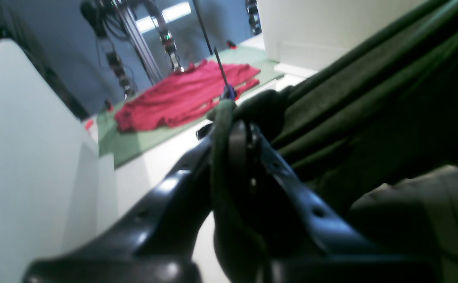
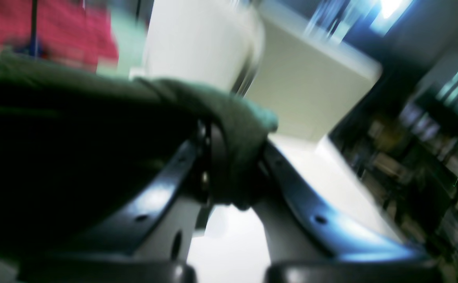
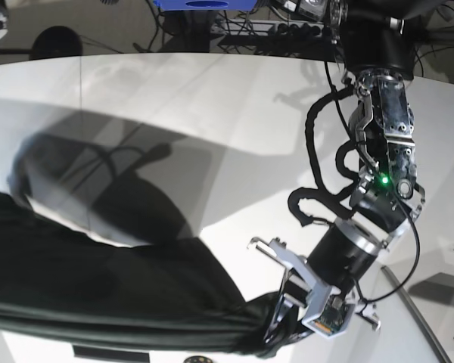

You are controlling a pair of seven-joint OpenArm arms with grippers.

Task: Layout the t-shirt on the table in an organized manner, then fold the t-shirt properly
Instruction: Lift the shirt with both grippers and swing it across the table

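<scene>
Pinching opposite edges of the dark green t-shirt (image 3: pixel 98 287), the left gripper (image 1: pixel 229 118) and right gripper (image 2: pixel 229 157) hold it stretched above the table (image 3: pixel 212 98) (thin cloth could slip free if pulled tighter).

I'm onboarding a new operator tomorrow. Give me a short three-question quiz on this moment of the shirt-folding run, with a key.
1. True or false: the left tool is shut on the t-shirt.
2. What is the right tool doing? A) hanging open over the table B) shut on a bunch of the green cloth C) pressing the red cloth
3. Fill in: in the base view the t-shirt hangs stretched above the white ____, casting a shadow on it.

Key: 1 true. 2 B. 3 table. The red cloth lies on a separate surface far behind, untouched by either tool.
</scene>
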